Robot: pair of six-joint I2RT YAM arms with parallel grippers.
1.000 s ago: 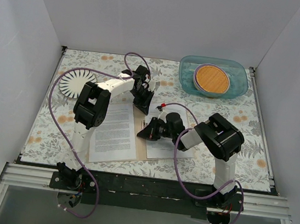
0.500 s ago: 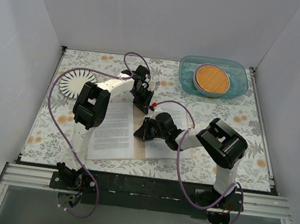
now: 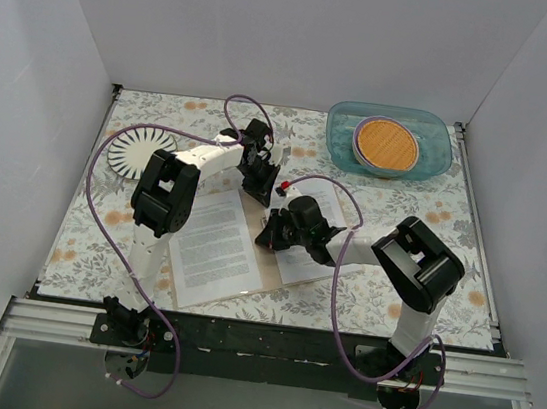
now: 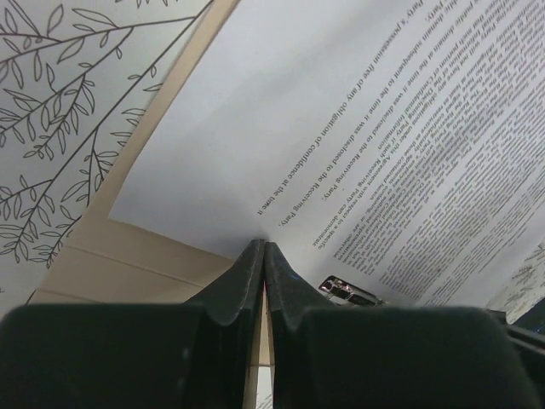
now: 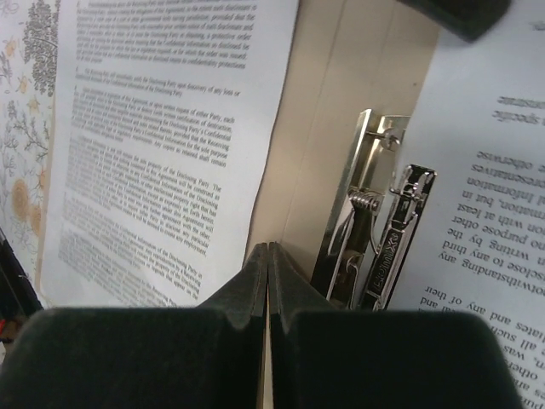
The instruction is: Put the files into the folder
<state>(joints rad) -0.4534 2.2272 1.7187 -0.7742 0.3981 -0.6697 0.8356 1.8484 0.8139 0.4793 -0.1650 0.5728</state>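
Note:
The tan folder (image 3: 267,269) lies open on the floral table, turned askew. One printed file (image 3: 212,247) lies on its left cover, another (image 3: 298,265) on its right. My left gripper (image 3: 261,185) is at the folder's far edge. In the left wrist view it (image 4: 264,245) is shut on the edge of a printed sheet (image 4: 358,111), with the tan cover (image 4: 128,256) beside it. My right gripper (image 3: 267,236) is over the spine. In the right wrist view it (image 5: 268,247) is shut, tips on the tan inner cover (image 5: 319,153) beside the metal clip (image 5: 375,239).
A blue-green bowl (image 3: 439,156) holding a round wooden disc (image 3: 386,145) stands at the back right. A white plate with radial lines (image 3: 137,153) sits at the back left. White walls close in three sides.
My right gripper has moved slightly toward the back along the spine. The folder and its sheets have turned counter-clockwise, the near edge swinging right. My left gripper has stayed nearly still.

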